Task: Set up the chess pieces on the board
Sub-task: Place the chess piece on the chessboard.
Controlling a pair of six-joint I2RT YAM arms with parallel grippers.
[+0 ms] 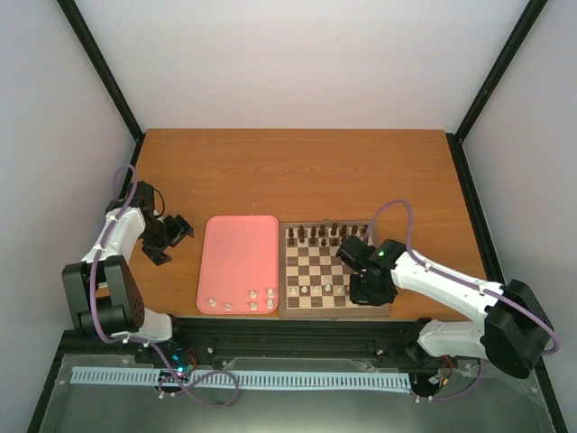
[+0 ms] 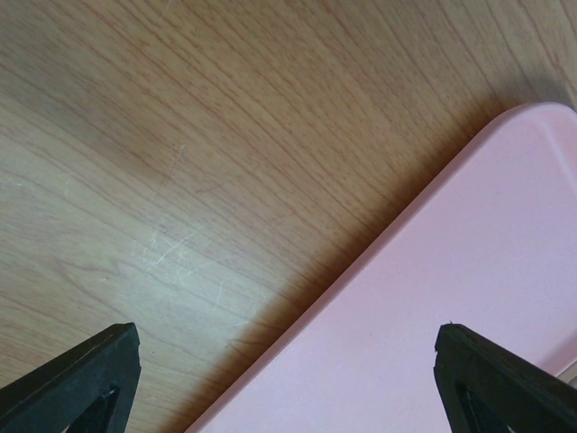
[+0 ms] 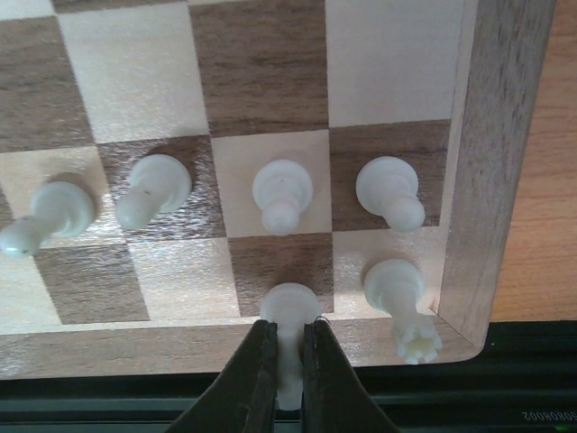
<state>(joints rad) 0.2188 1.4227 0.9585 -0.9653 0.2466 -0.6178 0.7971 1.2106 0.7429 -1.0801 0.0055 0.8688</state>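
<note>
Setup looks partly done: the right gripper [image 3: 288, 341] is clamped on a white piece [image 3: 290, 307] at the back-row square beside the corner rook [image 3: 402, 302], eight pawns [image 3: 282, 194] stand ahead on the board [image 3: 505, 180], and about six white pieces [image 1: 253, 305] lie in the pink tray [image 1: 236, 253] beside the open left gripper [image 2: 284, 347].

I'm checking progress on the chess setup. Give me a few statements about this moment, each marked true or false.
1. The right gripper is shut on a white piece in the near row of the board. True.
2. The left gripper holds a pawn. False: it is open and empty, above the table and the edge of the pink tray.
3. The pink tray holds nothing. False: several white pieces lie along its near edge.
4. Dark pieces stand on the board's far rows. True.
</note>
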